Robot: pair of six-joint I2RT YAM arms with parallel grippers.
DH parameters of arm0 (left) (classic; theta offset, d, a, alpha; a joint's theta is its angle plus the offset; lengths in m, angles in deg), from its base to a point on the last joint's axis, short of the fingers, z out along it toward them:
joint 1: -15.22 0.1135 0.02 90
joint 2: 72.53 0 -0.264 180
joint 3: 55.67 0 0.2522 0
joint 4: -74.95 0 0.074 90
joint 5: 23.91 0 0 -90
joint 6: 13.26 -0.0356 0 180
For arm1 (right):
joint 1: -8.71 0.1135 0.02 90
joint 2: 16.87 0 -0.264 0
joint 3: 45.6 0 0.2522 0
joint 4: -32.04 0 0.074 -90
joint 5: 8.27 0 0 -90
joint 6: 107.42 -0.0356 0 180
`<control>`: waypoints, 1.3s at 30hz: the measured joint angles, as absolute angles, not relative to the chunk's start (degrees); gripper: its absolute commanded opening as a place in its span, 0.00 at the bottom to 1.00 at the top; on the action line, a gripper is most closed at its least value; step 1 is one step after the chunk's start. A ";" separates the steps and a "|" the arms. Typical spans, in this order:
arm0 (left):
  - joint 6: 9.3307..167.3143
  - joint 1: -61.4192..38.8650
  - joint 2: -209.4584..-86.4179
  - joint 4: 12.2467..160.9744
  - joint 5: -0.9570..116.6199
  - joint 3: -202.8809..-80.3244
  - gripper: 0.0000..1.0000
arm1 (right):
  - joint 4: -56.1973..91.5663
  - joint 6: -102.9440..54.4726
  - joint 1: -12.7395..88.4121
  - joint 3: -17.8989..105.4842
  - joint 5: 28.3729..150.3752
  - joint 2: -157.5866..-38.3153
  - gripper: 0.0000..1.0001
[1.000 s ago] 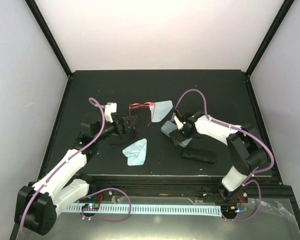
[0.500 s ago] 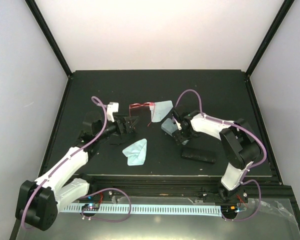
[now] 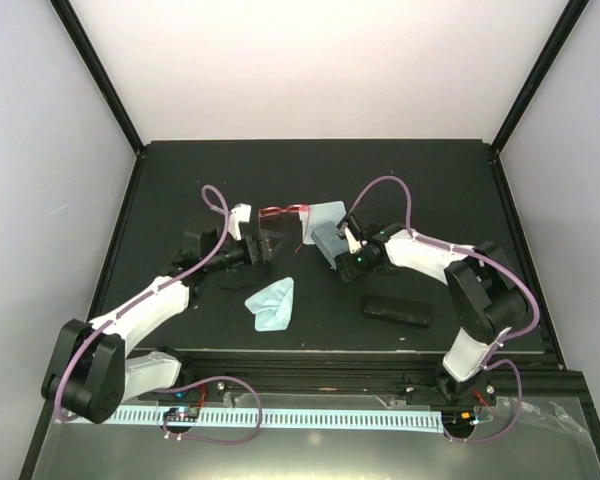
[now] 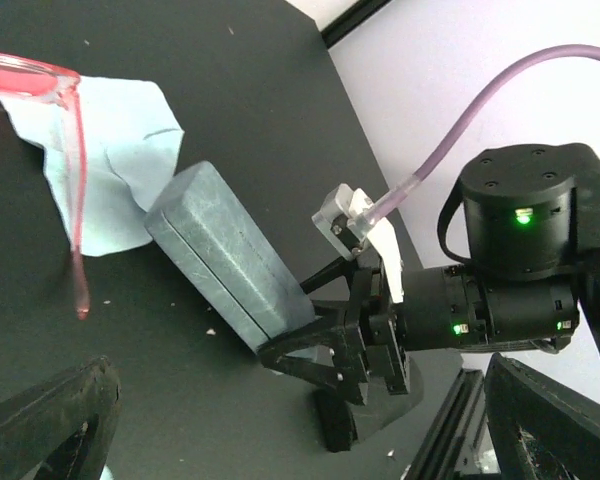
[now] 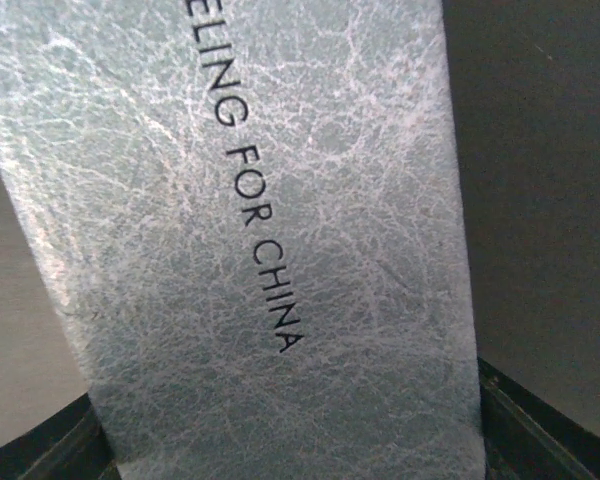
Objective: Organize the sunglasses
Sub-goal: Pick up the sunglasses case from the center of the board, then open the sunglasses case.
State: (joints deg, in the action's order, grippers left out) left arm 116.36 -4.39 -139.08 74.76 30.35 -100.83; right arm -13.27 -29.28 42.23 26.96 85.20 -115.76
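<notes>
Both arms have swung inward and farther across the black surface (image 3: 180, 180) since a second ago. My left fingers (image 4: 50, 425) stand wide apart, holding nothing, just near of the red plastic-framed sunglasses (image 3: 280, 212). These lie at the far middle, one thin arm trailing over the edge of the far light blue cleaning cloth (image 3: 327, 216).

I judge the red pair light, springy and easily bent, with slick lenses. I'd take it by the front frame at the bridge or hinge, never by an arm. That is one pair counted; I cannot pick out a black pair against the dark.

With the near light blue cleaning cloth (image 3: 272, 305), the cloths make two.

My right fingers (image 4: 300, 352) straddle the end of the pale blue-grey oblong case (image 3: 330, 243). They already pinch it. The oblong black case (image 3: 397, 310) on the right makes two cases.
</notes>
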 measured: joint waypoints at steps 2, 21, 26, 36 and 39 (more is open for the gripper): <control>117.52 -5.05 -140.47 73.75 29.97 -101.14 0.99 | -10.95 -30.96 41.90 25.28 88.30 -113.73 0.62; 128.01 -9.66 -151.07 63.07 22.00 -115.39 0.99 | 13.44 -54.13 31.54 18.46 130.48 -93.75 0.59; 129.71 -12.04 -154.35 61.10 18.37 -119.58 0.99 | 21.29 -61.32 31.54 15.40 136.67 -92.44 0.59; 132.93 -15.67 -156.17 58.93 16.79 -120.00 0.76 | 29.90 -70.63 31.54 11.88 142.20 -88.31 0.57; 133.30 -15.91 -155.99 57.73 16.29 -120.15 0.70 | 30.29 -72.80 31.54 11.51 142.40 -87.26 0.56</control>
State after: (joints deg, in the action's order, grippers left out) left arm 133.30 -15.91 -155.99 57.73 16.29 -120.15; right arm 30.29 -72.80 31.54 11.51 142.40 -87.26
